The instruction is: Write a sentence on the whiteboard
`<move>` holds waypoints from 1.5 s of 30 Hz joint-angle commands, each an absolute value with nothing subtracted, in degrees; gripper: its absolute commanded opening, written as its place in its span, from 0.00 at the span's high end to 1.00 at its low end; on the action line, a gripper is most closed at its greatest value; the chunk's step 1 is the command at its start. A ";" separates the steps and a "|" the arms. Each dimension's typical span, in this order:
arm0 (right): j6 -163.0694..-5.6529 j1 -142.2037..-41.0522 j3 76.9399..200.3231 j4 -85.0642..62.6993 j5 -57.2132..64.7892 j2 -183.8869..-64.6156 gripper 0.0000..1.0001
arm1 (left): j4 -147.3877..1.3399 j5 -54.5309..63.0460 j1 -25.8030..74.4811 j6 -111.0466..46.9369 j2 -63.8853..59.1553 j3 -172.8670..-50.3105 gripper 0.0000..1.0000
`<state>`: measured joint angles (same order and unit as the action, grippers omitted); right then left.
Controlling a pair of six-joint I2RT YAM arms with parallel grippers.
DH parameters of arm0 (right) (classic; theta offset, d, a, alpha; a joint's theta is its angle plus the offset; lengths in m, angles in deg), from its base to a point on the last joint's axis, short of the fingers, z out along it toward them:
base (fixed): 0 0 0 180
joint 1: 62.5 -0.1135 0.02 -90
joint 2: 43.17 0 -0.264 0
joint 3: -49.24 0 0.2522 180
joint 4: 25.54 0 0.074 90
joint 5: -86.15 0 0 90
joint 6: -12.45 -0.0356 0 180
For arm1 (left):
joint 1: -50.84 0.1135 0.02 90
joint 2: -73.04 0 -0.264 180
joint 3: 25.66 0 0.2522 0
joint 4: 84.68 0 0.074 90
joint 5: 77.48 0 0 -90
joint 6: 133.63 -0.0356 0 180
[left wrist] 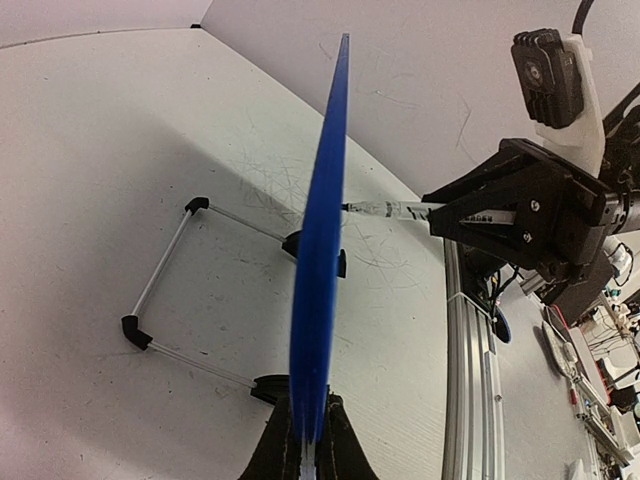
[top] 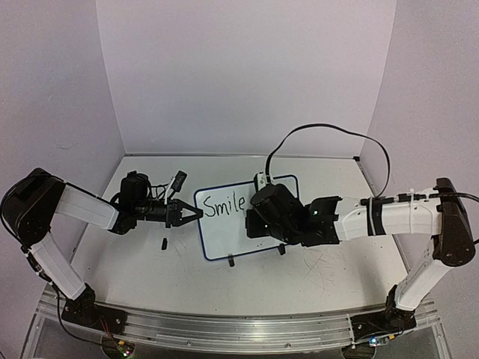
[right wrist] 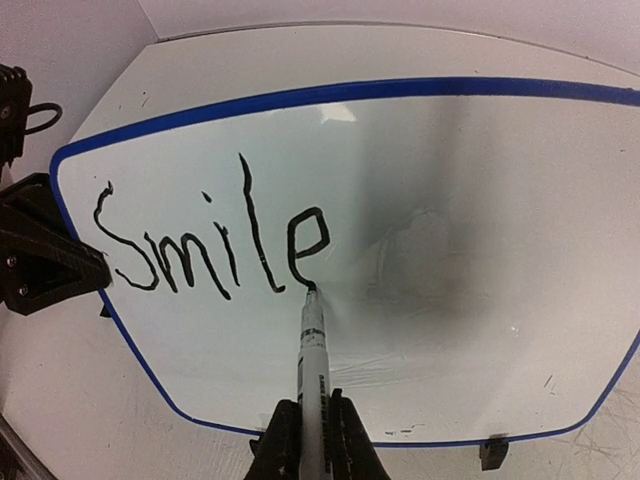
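The whiteboard [top: 224, 238] stands upright on its black feet mid-table, blue-rimmed. On it the sentence [top: 225, 204] reads "Smile" in black. My left gripper [top: 196, 213] is shut on the board's left edge; in the left wrist view the blue rim [left wrist: 325, 220] runs edge-on into the left gripper [left wrist: 310, 405]. My right gripper [right wrist: 312, 405] is shut on a white marker [right wrist: 312, 360], whose tip touches the whiteboard [right wrist: 480, 200] at the foot of the last "e" of the sentence [right wrist: 210, 240]. The left wrist view shows the marker [left wrist: 390, 210] meeting the board from the right.
A small black cap-like piece [top: 164, 243] lies on the table in front of the left gripper. A wire stand [left wrist: 160, 290] props the board from behind. An aluminium rail [top: 239, 329] runs along the near edge. Walls close in the back and sides.
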<state>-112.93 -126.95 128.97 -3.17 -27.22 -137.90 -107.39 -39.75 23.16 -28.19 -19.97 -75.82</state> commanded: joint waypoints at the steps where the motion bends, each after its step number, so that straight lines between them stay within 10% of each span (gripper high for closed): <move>1: -114.21 -126.57 128.31 -1.51 -33.36 -135.20 1.00 | -106.06 -39.42 22.98 -29.04 -20.75 -77.03 1.00; 45: -110.34 -126.34 110.49 -27.43 -18.77 -120.48 1.00 | -102.90 -37.39 22.97 -31.12 -19.33 -77.60 1.00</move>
<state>-112.82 -125.22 107.07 -25.02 -20.54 -118.87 -105.69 -39.31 23.13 -29.06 -19.47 -76.17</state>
